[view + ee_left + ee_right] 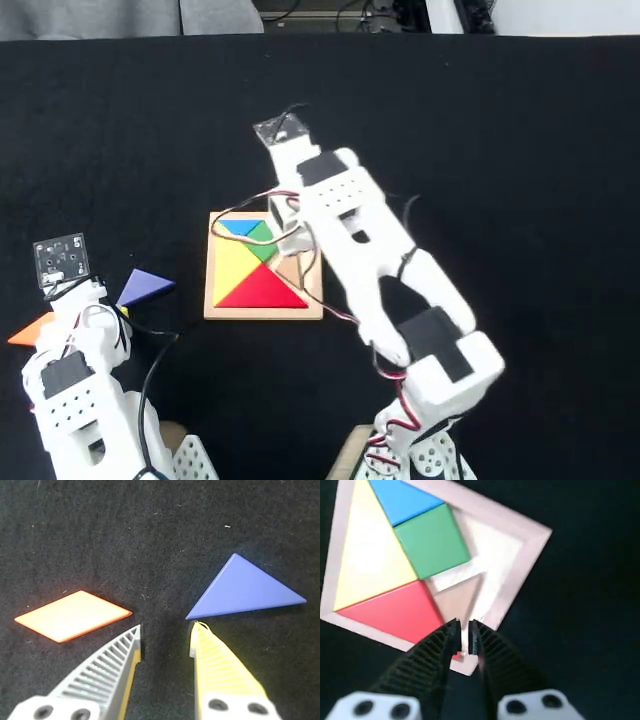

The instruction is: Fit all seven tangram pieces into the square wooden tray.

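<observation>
The left tool (165, 630) stood well open, a wide gap between its grey and yellow fingers, holding nothing; it hung over bare black worktop (500, 150), its tips between the orange piece (72, 615) and the violet triangle (245, 592), close to both yet touching neither. The right tool (462, 630) was almost closed, only a thin slit left between its black fingers, with nothing seen gripped; it sat over the tray (530, 540) at one rim, just beside the tan triangle (457, 597) and the red triangle (395, 612); whether the tips touched the wood could not be told.

In the tray lay five pieces flat: the blue triangle (402, 500), green square (432, 540), yellow triangle (370, 560), red and tan; bare wood showed in the corner beside the green square and the tan triangle. From the high view the tray lay mid-worktop under the right arm; the orange piece and violet triangle lay well apart from it, near the left arm, on either side of that arm's wrist. Beyond the far edge of the worktop ran cables (330, 12).
</observation>
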Tool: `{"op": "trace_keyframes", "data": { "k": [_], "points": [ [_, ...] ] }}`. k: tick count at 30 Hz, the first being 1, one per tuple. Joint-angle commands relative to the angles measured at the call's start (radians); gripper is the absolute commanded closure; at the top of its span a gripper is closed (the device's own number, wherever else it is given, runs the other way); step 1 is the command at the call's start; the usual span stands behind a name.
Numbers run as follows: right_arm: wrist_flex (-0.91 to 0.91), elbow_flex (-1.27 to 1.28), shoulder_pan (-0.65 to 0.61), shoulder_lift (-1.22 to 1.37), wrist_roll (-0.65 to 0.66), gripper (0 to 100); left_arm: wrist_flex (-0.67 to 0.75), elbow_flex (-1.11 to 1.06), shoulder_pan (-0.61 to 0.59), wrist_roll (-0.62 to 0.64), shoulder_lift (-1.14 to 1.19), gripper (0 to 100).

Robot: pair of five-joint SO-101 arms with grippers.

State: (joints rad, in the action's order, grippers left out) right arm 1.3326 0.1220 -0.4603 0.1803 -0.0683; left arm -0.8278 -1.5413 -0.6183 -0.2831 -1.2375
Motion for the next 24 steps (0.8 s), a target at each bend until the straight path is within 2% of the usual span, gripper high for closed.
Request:
{"op": "trace_keyframes", "data": {
  "k": [1, 3, 24],
  "points": [
    [-0.121, 0.091, 0.021, -0.062, 0.025, 98.8, 0.009, 0.012, 0.007, 0.003, -0.009, 83],
    [-0.163, 0.116, 0.02, -0.039, 0.025, 98.7, 0.008, 0.012, 0.007, 0.003, -0.009, 83],
    [-0.17, 0.088, 0.025, 0.128, 0.025, 98.7, 0.008, 0.01, 0.005, 0.003, -0.009, 83]
  ]
}}
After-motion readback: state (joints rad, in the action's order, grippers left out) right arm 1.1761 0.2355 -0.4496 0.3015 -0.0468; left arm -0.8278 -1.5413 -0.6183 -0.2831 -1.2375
